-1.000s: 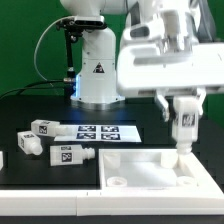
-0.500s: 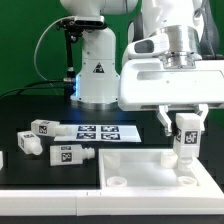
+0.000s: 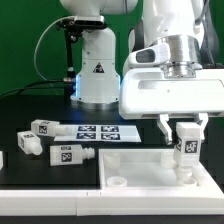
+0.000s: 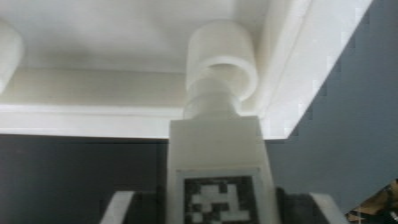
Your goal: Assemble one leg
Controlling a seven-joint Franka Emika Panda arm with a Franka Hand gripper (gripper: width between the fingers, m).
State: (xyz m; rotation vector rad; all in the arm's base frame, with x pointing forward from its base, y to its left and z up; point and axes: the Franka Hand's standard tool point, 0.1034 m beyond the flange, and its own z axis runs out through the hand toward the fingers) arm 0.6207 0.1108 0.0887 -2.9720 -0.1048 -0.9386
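At the exterior view's left, three loose legs (image 3: 72, 155) lie on their sides on the dark desk (image 3: 25, 105), each showing a black-and-white tag. A further white piece is cut off by the frame edge. Just behind them the marker board (image 3: 96, 131) lies flat. The robot base (image 3: 95, 72) stands beyond it.

Right of centre, the white panel (image 3: 140, 166) with its raised rim lies flat at the front of the desk.

At the exterior view's right, the hand (image 3: 185, 128) hangs above the panel's near right corner. It is closed on the upper end of the leg (image 3: 187, 148), with one finger on each side. The leg stands upright with its tag facing the camera and its lower end down at the panel corner.

The wrist view looks along the leg. The fingers (image 4: 118, 207) flank the tagged square body. The round peg (image 4: 214, 100) points into the corner socket (image 4: 226, 55) against the panel rim. How deep the peg sits cannot be told.
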